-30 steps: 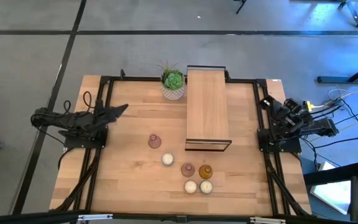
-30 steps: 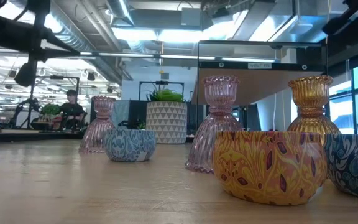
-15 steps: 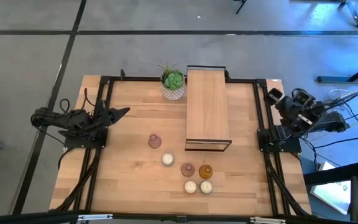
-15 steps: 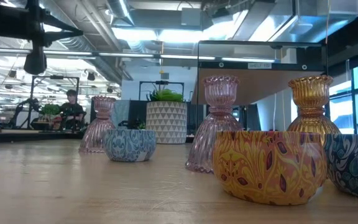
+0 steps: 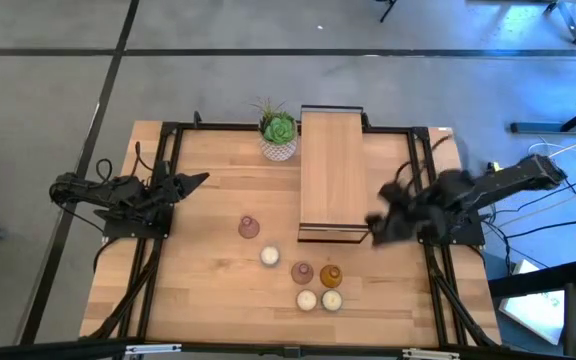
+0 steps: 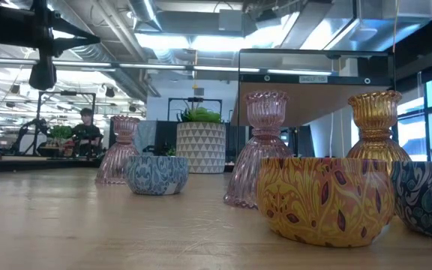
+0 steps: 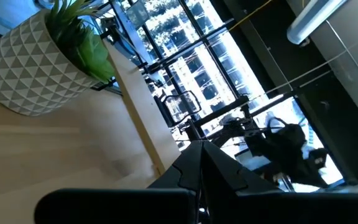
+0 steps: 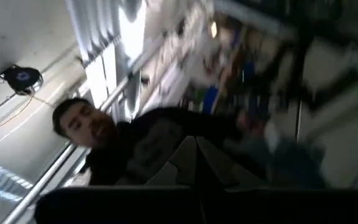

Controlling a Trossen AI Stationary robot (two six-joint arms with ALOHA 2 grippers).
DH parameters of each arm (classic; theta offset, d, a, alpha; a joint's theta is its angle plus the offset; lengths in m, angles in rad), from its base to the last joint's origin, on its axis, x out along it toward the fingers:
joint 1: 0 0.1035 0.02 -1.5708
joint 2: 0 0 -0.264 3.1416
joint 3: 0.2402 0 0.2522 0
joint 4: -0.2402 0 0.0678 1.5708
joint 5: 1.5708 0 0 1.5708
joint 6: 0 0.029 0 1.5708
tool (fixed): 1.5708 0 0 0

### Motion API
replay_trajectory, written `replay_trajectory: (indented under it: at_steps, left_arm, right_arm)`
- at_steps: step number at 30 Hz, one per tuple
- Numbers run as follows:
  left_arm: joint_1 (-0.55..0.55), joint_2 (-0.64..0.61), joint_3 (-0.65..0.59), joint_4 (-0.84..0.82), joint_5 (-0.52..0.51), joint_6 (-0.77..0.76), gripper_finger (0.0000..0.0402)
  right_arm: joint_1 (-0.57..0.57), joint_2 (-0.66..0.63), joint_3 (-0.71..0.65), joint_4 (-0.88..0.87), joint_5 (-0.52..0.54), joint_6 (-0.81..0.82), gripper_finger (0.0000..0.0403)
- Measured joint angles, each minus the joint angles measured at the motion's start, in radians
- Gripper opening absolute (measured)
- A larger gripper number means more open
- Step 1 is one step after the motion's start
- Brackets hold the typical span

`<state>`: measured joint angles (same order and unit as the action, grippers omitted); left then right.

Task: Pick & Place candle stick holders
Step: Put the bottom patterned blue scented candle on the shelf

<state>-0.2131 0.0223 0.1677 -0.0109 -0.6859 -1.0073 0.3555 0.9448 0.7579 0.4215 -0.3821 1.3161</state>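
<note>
High view: the right gripper is reaching in from the table's right side, its fingers pinched together on nothing, and it is sitting just beside the near right corner of the wooden stand. The six candle holders are lying ahead of and below it toward the front edge: the amber one nearest, the brownish-pink one next, two white ones behind those, then a third white one and the pink one farthest. The risk is that the arm clips the stand's black frame, or knocks the tightly packed foursome while going for one. Open wood is lying between the gripper and the amber holder. The left gripper, also clenched and empty, is waiting well apart near the left rail.

Low view: the glass holders are standing tall on wide, flared bases, but a sideways nudge could still tip them.

Left wrist view: the potted plant is sitting ahead of the closed fingers.

Right wrist view: a person is showing beyond the blurred fingers; no holder is visible.
</note>
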Motion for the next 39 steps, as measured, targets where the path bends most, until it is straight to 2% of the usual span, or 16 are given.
replay_trajectory:
  at_steps: [3,6,10,14,17,24,28,33,39]
  left_arm:
    - [-0.001,0.000,0.000,-0.003,0.013,0.000,0.0006]
    - [-0.001,0.000,0.000,-0.019,0.021,0.000,0.0006]
    - [-0.001,0.000,0.000,-0.042,0.020,-0.002,0.0006]
    - [-0.001,0.005,0.000,-0.059,0.019,-0.053,0.0006]
    - [-0.001,0.020,0.000,-0.061,0.019,-0.069,0.0006]
    - [-0.001,0.067,0.001,-0.061,0.011,-0.102,0.0006]
    - [-0.001,0.090,0.001,-0.061,0.028,-0.104,0.0006]
    - [-0.001,0.114,0.001,-0.058,0.038,-0.124,0.0006]
    - [-0.001,0.123,0.001,-0.060,0.080,-0.103,0.0006]
  right_arm:
    - [0.069,0.100,0.035,-0.048,-0.091,0.134,0.0000]
    - [0.144,0.172,0.044,-0.107,-0.115,0.238,0.0000]
    - [0.234,0.249,0.044,-0.315,-0.145,0.345,0.0000]
    - [0.319,0.297,0.044,-0.494,-0.182,0.371,0.0000]
    - [0.357,0.331,0.044,-0.539,-0.120,0.361,0.0000]
    - [0.402,0.427,0.044,-0.560,0.131,0.390,0.0000]
    - [0.399,0.498,0.044,-0.576,0.189,0.426,0.0006]
    - [0.376,0.586,0.049,-0.576,0.198,0.549,0.0053]
    - [0.343,0.671,0.154,-0.653,0.342,0.663,0.0132]
